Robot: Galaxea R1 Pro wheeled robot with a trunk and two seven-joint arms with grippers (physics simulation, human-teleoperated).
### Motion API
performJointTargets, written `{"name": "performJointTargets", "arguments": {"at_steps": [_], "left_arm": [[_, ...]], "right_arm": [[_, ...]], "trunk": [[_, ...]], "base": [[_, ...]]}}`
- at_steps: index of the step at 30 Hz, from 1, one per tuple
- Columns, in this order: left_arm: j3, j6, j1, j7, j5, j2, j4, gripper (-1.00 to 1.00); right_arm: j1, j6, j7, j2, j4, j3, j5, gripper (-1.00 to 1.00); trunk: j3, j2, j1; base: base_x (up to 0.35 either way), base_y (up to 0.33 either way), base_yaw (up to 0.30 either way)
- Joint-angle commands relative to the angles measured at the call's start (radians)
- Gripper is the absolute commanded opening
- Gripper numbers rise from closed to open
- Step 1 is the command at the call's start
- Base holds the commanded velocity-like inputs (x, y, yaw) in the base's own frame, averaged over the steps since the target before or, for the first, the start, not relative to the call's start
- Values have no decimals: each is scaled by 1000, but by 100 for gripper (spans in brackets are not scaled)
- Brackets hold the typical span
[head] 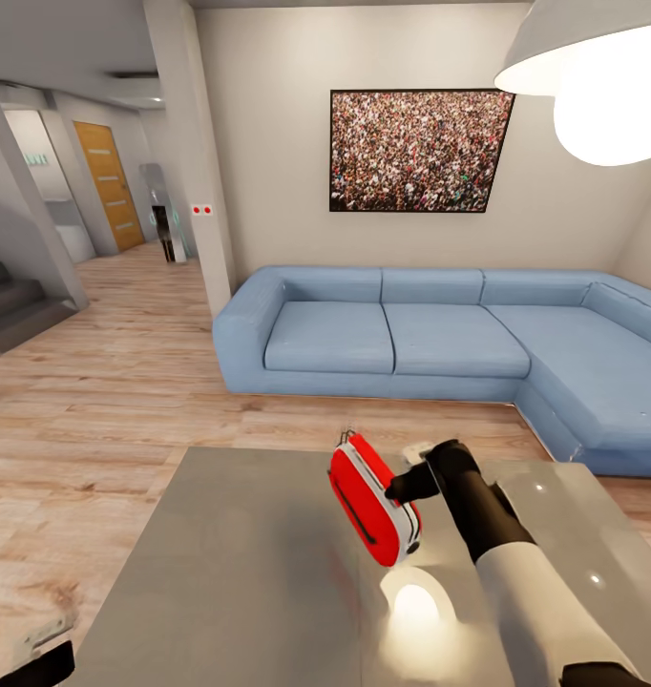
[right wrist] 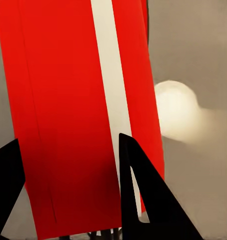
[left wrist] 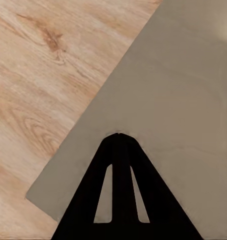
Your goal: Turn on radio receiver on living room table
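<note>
Radio receiver [head: 372, 511] tilting above bench [head: 240, 592], in front of sofa [head: 440, 334]. Right tool [right wrist: 68, 192] straddling red body, gripping it, likely exposing switch. Left tool [left wrist: 119, 136] pinched closed, idling empty over bench corner.

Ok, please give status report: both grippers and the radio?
Left gripper shut over table corner. Right gripper straddling radio receiver, grip unconfirmed. Nothing in the way.

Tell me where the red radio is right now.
In the head view the radio receiver is held above the grey table, right of centre, between the right gripper's fingers, before the blue sofa.
</note>
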Motion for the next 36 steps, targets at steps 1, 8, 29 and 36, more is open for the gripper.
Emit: {"name": "performJointTargets", "arguments": {"at_steps": [1,8,29,36], "left_arm": [[0,0,0,-1,1,0,15,-100],[-1,1,0,-9,2,-3,92,-100],[3,6,0,-9,8,-14,111,-100],[2,5,0,-9,8,-17,111,-100]], "right_arm": [[0,1,0,0,12,0,-9,-100],[0,1,-7,0,112,0,-8,-100],[0,-21,8,-1,267,0,-11,-100],[0,-172,9,-2,333,-2,-17,-100]], "trunk": [[0,0,0],[0,0,0],[0,0,0],[0,0,0]], "base": [[0,0,0],[0,0,0],[0,0,0],[0,0,0]]}}
